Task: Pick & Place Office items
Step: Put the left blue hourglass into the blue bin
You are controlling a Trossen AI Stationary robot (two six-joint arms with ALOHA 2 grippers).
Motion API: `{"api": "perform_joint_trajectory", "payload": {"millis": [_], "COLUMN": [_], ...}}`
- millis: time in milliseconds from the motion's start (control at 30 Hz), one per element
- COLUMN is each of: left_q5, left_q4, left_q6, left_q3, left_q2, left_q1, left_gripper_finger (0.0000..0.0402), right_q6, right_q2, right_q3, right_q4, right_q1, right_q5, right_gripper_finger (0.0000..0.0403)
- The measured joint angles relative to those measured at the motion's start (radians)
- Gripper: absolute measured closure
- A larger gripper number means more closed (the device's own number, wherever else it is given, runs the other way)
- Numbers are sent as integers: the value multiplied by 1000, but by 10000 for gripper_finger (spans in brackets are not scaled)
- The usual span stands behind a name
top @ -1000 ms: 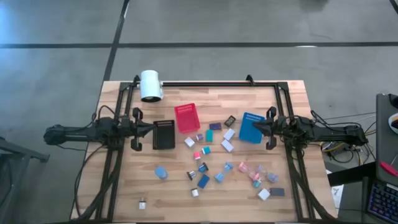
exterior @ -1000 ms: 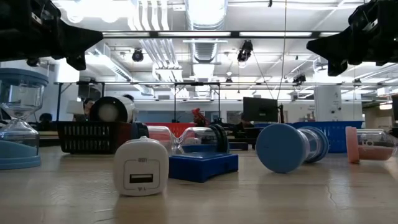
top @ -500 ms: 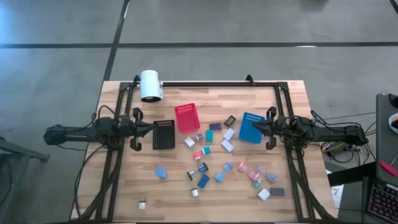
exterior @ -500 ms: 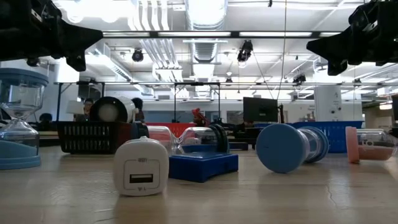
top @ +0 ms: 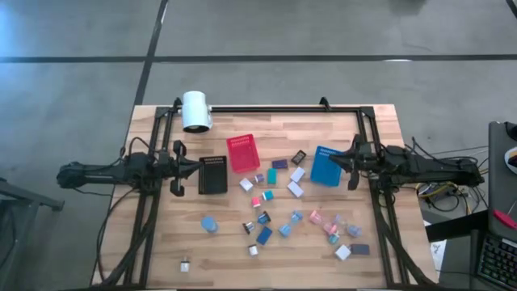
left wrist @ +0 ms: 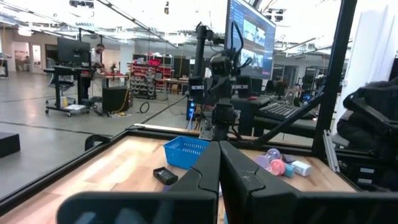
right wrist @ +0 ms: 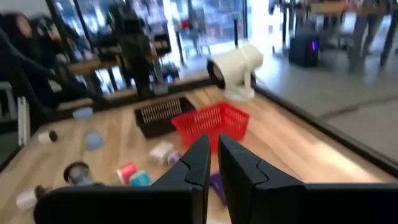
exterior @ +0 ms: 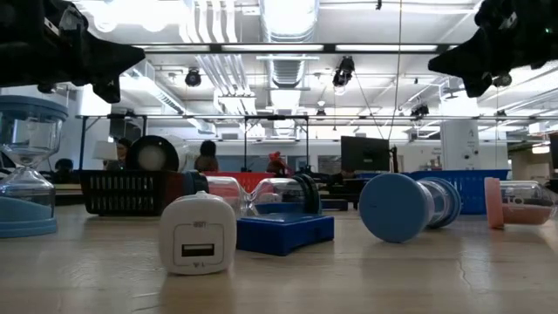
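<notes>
The office items (top: 275,206) lie scattered on the wooden table's middle and near part: small white, pink, blue, teal and black pieces. The low view shows a white block (exterior: 198,234), a blue block (exterior: 285,231) and a blue round piece (exterior: 397,207) resting on the tabletop. My left gripper (top: 194,167) hovers shut at the black bin's left side. My right gripper (top: 333,161) hovers shut above the blue bin's right part. In both wrist views the fingers (left wrist: 219,144) (right wrist: 213,140) stand together with nothing between them.
A red bin (top: 243,153), a black bin (top: 213,175) and a blue bin (top: 326,166) stand across the table's middle. A big white cylinder (top: 195,111) lies at the far left. A black frame (top: 266,107) runs along the far and side edges.
My right gripper has risen a little above the blue bin and tipped its fingertips downward, still shut. The items have stayed where they were.
</notes>
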Motion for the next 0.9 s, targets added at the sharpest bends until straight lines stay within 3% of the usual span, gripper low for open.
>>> {"api": "perform_joint_trajectory", "payload": {"millis": [233,367,500,733,900], "left_q5": [0,1,27,20,20], "left_q4": [-7,-14,-57,-310,-405], "left_q6": [-1,0,11,-31,-52], "left_q3": [0,4,55,228,313], "left_q2": [0,0,0,14,45], "left_q1": [0,0,0,0,0], "left_gripper_finger": [392,392,392,392,393], "right_q6": [-54,-104,-102,-73,-72], "right_q2": [178,206,170,97,74], "right_q3": [129,132,59,-104,-176], "right_q4": [-13,48,171,309,411], "right_q1": [0,0,0,0,0], "right_q5": [0,-7,-30,-57,-57], "right_gripper_finger": [374,374,374,374,374]}}
